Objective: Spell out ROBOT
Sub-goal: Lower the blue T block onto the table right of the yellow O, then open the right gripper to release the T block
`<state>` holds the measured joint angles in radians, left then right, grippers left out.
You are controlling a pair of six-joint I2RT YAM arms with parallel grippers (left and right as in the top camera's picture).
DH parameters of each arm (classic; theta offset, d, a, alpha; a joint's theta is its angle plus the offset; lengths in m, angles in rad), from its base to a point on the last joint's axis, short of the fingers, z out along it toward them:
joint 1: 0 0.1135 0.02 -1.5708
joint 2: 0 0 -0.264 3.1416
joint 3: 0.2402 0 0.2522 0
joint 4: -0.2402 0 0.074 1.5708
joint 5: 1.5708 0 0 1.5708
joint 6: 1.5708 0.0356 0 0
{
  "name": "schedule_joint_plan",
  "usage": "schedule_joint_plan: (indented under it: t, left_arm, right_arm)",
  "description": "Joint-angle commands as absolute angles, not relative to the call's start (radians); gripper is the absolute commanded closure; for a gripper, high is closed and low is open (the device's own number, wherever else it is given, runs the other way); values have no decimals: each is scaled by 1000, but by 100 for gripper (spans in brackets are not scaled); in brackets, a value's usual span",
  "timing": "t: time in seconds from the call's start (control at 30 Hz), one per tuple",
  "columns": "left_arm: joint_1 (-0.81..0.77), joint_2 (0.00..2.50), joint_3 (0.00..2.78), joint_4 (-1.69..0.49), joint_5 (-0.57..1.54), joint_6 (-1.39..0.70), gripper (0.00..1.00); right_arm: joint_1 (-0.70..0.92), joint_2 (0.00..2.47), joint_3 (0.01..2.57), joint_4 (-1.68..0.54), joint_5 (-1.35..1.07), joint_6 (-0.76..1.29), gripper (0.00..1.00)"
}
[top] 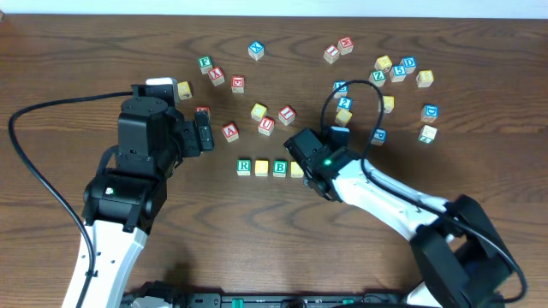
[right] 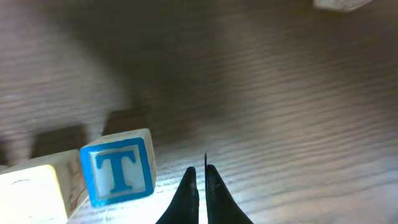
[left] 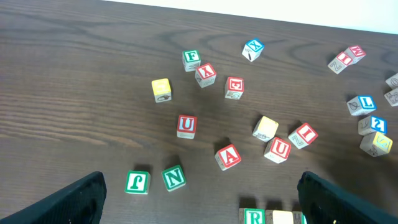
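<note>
A row lies on the table: green-framed R (top: 244, 166), a yellow cube (top: 262, 168), green-framed B (top: 280, 168) and another yellow cube (top: 296, 168). In the overhead view my right arm covers the row's right end. The right wrist view shows the blue-framed T (right: 118, 168) standing against a yellow cube (right: 34, 193). My right gripper (right: 200, 171) is shut just right of the T, apart from it, with nothing between its fingers. Left of the row, my left gripper (left: 200, 186) hangs wide open and empty above the table.
Loose cubes lie behind the row: green N (left: 173, 177) and J (left: 137, 182), red A (left: 228, 155), two red U cubes (left: 186, 125), green F (left: 191, 59), and a cluster of blue and yellow cubes (top: 402, 73) at the back right.
</note>
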<state>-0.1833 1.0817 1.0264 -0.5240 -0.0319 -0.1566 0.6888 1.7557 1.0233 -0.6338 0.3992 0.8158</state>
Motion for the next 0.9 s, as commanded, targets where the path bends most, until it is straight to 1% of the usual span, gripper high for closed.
schedule_joint_plan:
  t: [0.0, 0.23, 0.33, 0.53, 0.77, 0.87]
  left_arm:
    - [-180, 1077, 1029, -523, -37, -154, 3]
    - [-180, 1077, 1029, -523, -37, -154, 4]
    - [-180, 1077, 1029, -523, -37, -154, 4]
    - [-180, 1077, 1029, -523, -37, -154, 4]
    - [-180, 1077, 1029, -523, -37, -154, 4]
    - [-180, 1077, 1029, -523, -37, -154, 4]
  right_arm:
    - [694, 1781, 1018, -620, 389, 841, 99]
    - [694, 1786, 1018, -582, 394, 814, 99]
    - [694, 1786, 1018, -579, 466, 813, 99]
    - [694, 1786, 1018, -557, 492, 802, 99]
    - [694, 1786, 1018, -509, 401, 717, 99]
    - [695, 1786, 1018, -509, 381, 716, 99]
